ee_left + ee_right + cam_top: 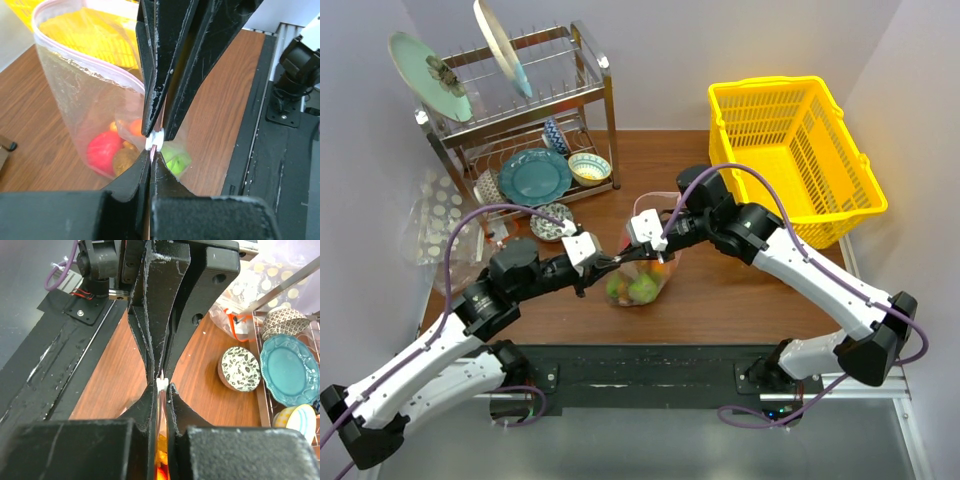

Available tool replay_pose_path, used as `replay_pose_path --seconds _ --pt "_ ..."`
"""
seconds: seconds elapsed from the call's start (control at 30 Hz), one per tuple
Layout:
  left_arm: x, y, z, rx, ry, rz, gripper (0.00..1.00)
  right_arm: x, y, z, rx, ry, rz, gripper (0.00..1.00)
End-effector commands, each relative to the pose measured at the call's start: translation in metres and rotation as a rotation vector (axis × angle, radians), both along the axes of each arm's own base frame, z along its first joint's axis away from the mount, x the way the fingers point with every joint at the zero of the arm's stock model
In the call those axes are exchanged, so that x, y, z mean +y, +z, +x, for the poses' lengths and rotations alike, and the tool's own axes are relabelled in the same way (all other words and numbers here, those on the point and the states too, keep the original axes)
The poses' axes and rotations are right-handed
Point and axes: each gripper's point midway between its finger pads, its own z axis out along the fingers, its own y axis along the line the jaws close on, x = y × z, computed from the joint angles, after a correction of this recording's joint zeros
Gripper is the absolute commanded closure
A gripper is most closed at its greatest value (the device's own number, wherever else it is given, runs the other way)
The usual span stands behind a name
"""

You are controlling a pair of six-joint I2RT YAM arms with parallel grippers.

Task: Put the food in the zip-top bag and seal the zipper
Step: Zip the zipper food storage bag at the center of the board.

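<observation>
The zip-top bag (642,282) stands upright near the middle of the tabletop (740,300), somewhat toward its near edge, with its mouth held up between the two arms. The left tool (612,262) reaches in from the left and its fingers are pressed together on the zipper (100,65), the pink strip along the mouth. The right tool (648,254) comes from the right and is likewise closed tight on the same strip, tip to tip with the left one. In both wrist views a small white piece (155,140) on the strip sits right where the two pairs of fingertips meet. Beyond the tools, the left wrist view shows the pink strip bowing away in a wide loop, so that part of the mouth gapes. The food lies at the bottom of the bag: a red fruit (104,150), a tan piece (125,159) touching it, an orange piece (136,126) just above those, and a green piece (176,161) on the other side of the clamped strip. A yellow basket (790,150) stands at the far right corner of the tabletop, well apart from the bag. A metal dish rack (520,110) fills the far left corner, with a teal plate (535,175) on its lower shelf. A patterned bowl (552,222) rests on the tabletop just in front of the rack.
</observation>
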Motion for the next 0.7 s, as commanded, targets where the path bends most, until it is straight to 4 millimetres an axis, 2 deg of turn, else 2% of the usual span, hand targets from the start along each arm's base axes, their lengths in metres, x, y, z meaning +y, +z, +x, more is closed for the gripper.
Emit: replay_pose_path --seconds 0.0,0.17,0.23,0.43,0.5,0.53,0.6,0.67 --pt "0.018 0.047 0.013 -0.108 0.129 -0.076 1.00 -0.008 0.011 0.005 -0.040 -0.062 -0.001 1.00" --pt "0.051 0.035 0.037 -0.098 0.354 -0.013 1.00 -0.017 0.020 0.023 -0.066 -0.213 0.003 1.00" --pt "0.064 0.033 0.044 -0.097 0.434 -0.005 1.00 -0.022 0.020 0.024 -0.067 -0.235 -0.003 1.00" --pt "0.090 0.028 0.052 -0.070 0.590 0.003 1.00 -0.038 0.016 0.037 -0.075 -0.357 -0.011 1.00" --pt "0.101 0.022 0.057 -0.057 0.659 0.033 1.00 -0.048 0.019 0.043 -0.084 -0.421 -0.009 1.00" --pt "0.107 0.019 0.058 -0.053 0.693 0.046 1.00 -0.053 0.014 0.046 -0.082 -0.449 -0.019 1.00" --pt "0.112 0.020 0.059 -0.054 0.719 0.044 1.00 -0.067 0.019 0.053 -0.088 -0.532 -0.003 1.00" --pt "0.118 0.021 0.059 -0.056 0.748 0.040 1.00 -0.081 0.013 0.059 -0.066 -0.590 -0.004 1.00"
